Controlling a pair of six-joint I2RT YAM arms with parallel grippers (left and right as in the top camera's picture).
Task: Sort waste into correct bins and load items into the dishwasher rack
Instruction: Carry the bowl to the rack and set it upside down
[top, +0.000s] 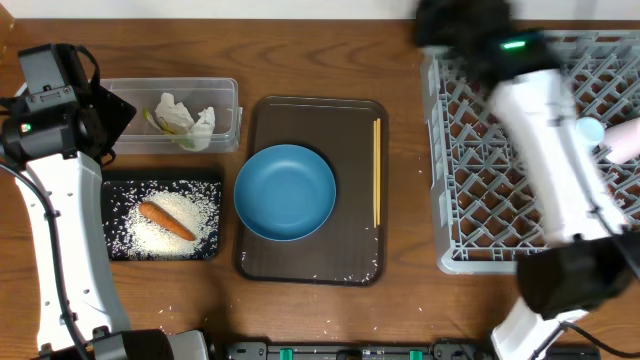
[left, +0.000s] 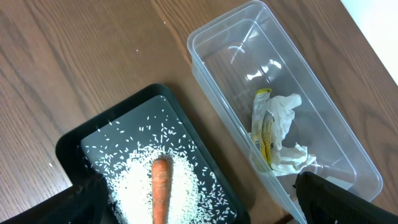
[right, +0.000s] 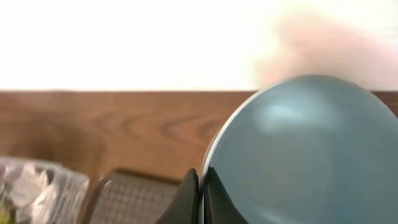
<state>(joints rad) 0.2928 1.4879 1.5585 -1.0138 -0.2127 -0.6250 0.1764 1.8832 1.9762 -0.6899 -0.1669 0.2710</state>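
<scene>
Bowl (right: 305, 155): light-blue, glossy, rounded | right claw (right: 200, 186) pinched on its rim | left claw (left: 208, 202) wide, empty

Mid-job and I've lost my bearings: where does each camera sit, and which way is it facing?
Overhead: fixed above the wooden table, looking straight down; both arms show, the right arm blurred over the grey pegged plastic rack.
Left wrist: above the clear rectangular plastic tub and shallow black rectangular tray, facing down; the open left gripper shows at the bottom corners.
Right wrist: high, facing slantwise down across the table; the shut right gripper pinches the small light-blue bowl.
Shared: the tub appears in all three.
</scene>
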